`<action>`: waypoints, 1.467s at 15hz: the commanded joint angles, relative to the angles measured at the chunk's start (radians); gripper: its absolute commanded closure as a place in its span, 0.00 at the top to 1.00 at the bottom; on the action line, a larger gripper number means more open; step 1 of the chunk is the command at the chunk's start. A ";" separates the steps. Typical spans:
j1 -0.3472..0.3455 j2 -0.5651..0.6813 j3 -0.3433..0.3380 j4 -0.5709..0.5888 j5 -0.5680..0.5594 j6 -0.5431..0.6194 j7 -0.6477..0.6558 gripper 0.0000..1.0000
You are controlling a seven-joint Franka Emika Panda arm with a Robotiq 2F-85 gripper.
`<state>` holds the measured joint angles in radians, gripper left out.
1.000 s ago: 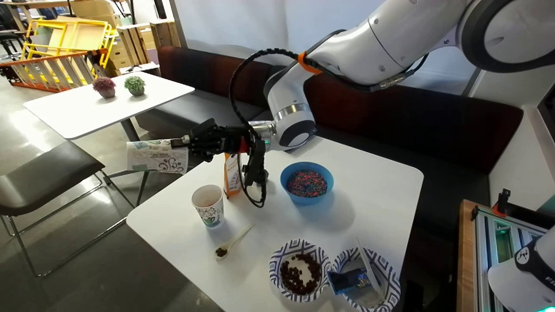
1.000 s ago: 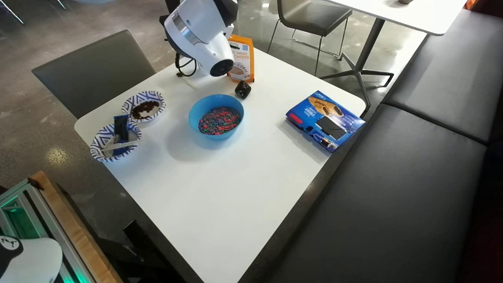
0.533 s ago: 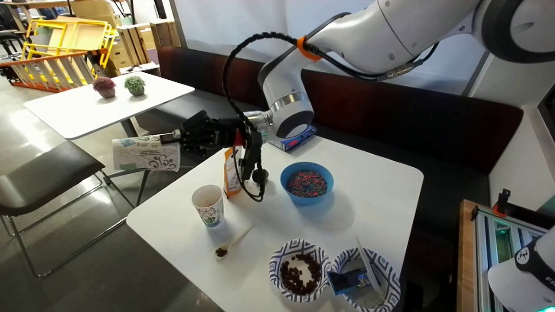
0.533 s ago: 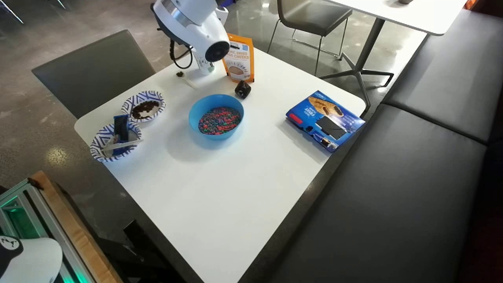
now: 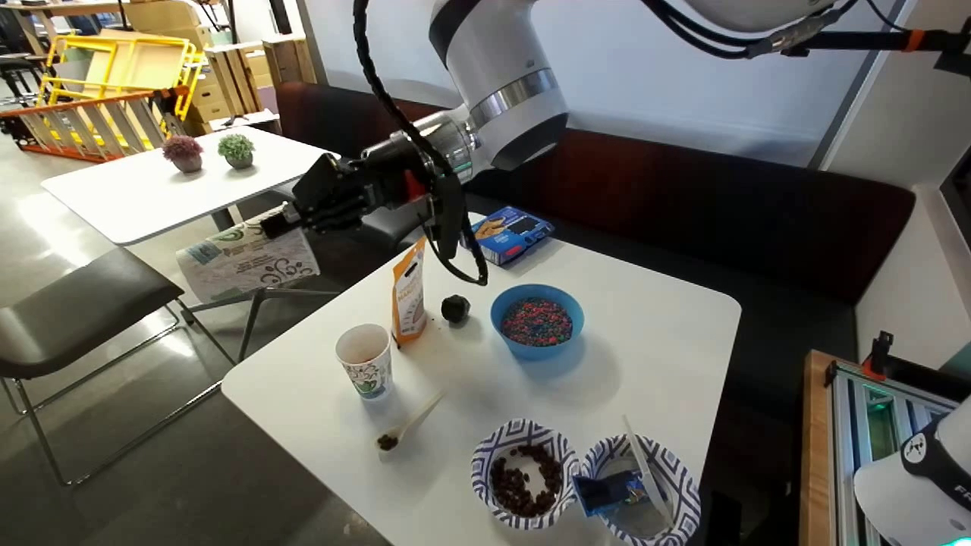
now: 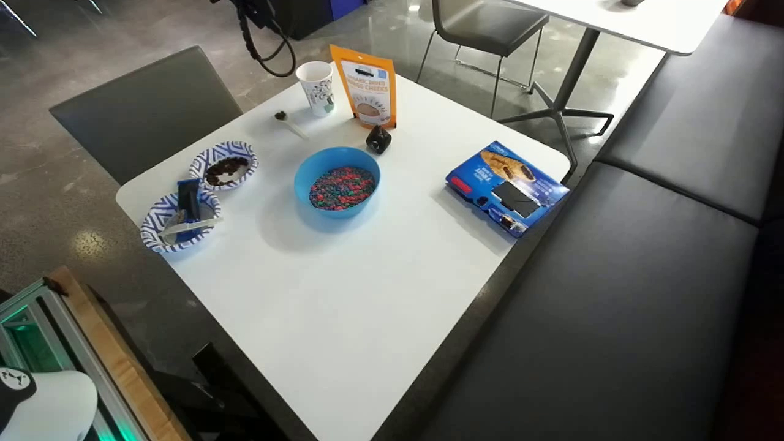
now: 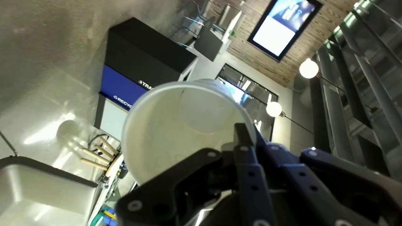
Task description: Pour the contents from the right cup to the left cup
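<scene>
My gripper (image 5: 279,222) is shut on the rim of the right cup (image 5: 250,265), a white paper cup with printed scrolls. That cup lies nearly sideways in the air, beyond the table's left edge in an exterior view. The wrist view looks into its mouth: the white inside (image 7: 163,135) appears bare, with one finger of my gripper (image 7: 251,133) inside the wall and one outside. Upright on the table stands the left cup (image 5: 366,360), white with a greenish print and something reddish inside. It also shows as the left cup (image 6: 318,89) near the table's far corner.
Close to the left cup are an orange pouch (image 5: 410,296), a small black object (image 5: 455,309) and a spoon (image 5: 406,425). A blue bowl (image 6: 337,211) of coloured bits, two patterned bowls (image 6: 226,147) and a blue box (image 6: 508,187) share the table.
The arm has risen and drawn back with the right cup, which moved left and tipped slightly. It no longer covers the left cup and pouch. The left cup has stayed put.
</scene>
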<state>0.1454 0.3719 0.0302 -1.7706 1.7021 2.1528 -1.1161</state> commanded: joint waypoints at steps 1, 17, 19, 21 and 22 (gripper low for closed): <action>0.027 -0.119 -0.005 -0.094 -0.202 0.115 0.089 0.01; 0.057 -0.272 -0.043 -0.243 -1.422 0.208 0.834 0.01; 0.022 -0.264 0.004 -0.246 -1.585 0.185 0.957 0.01; 0.029 -0.247 0.008 -0.246 -1.737 0.166 1.085 0.01; 0.000 -0.246 0.028 -0.231 -1.631 0.191 0.982 0.03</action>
<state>0.1753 0.1259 0.0272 -2.0038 0.0749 2.3457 -0.1373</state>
